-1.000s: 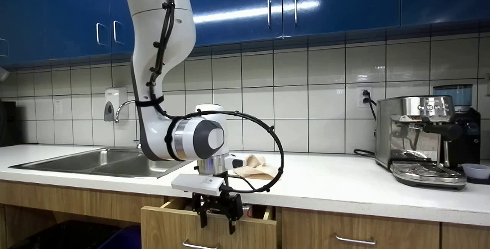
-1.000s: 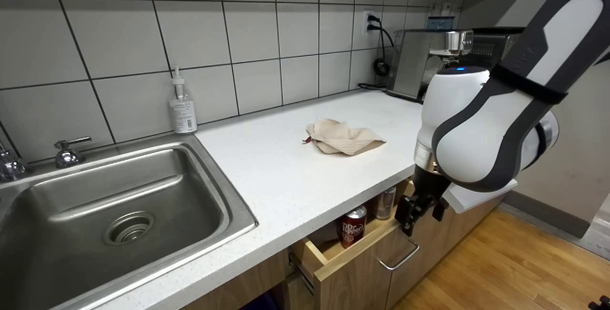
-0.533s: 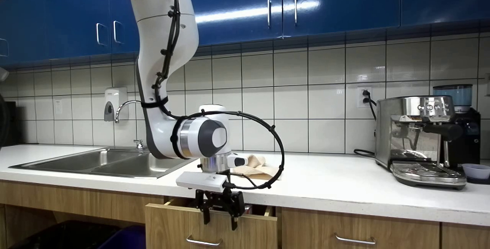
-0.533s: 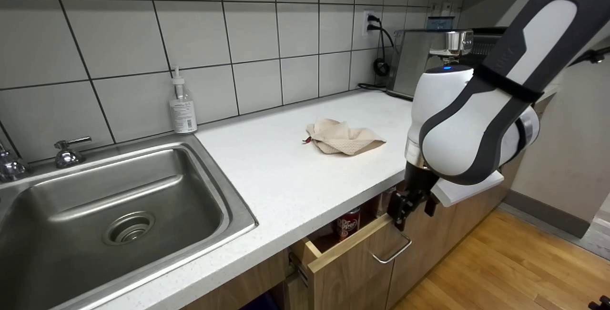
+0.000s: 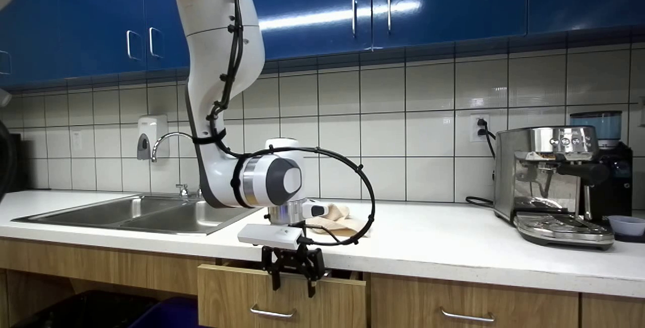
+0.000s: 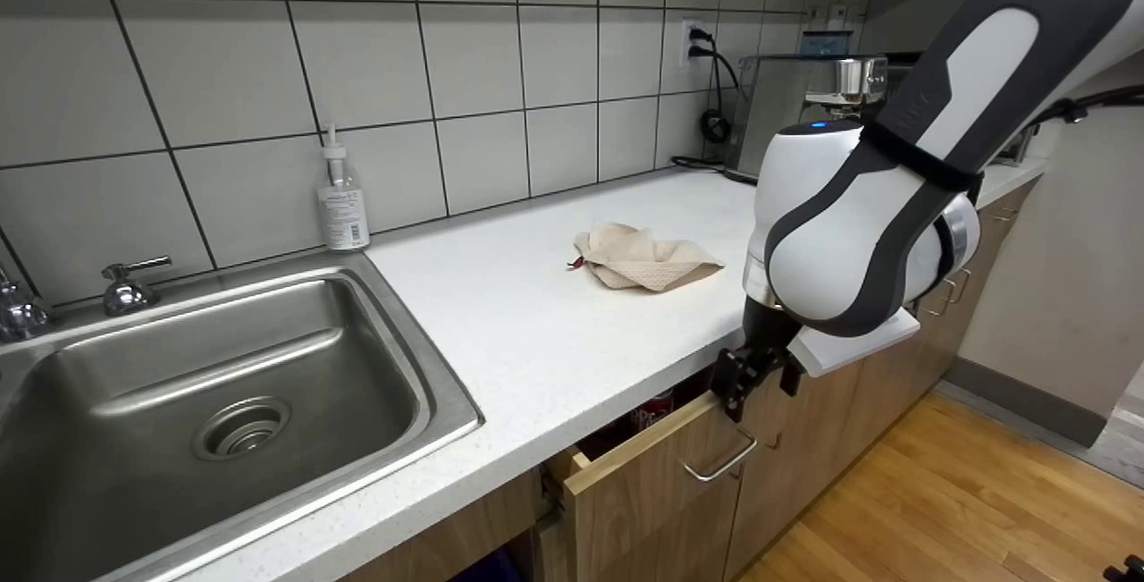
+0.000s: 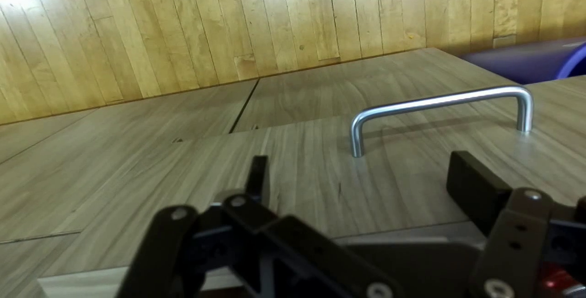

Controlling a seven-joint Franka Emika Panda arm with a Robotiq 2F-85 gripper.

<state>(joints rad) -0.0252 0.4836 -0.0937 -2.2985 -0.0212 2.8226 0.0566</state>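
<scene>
I have my pincer apart at the front edge of a partly open drawer, contact unclear; red soda can inside it.

Below the front edge of the counter, white lettering is showing on the red can in the drawer, whose front is hiding too much for a sure reading. Near the counter's rear edge, a pump bottle is carrying a barcoded label, its print blurring beyond reading.
</scene>
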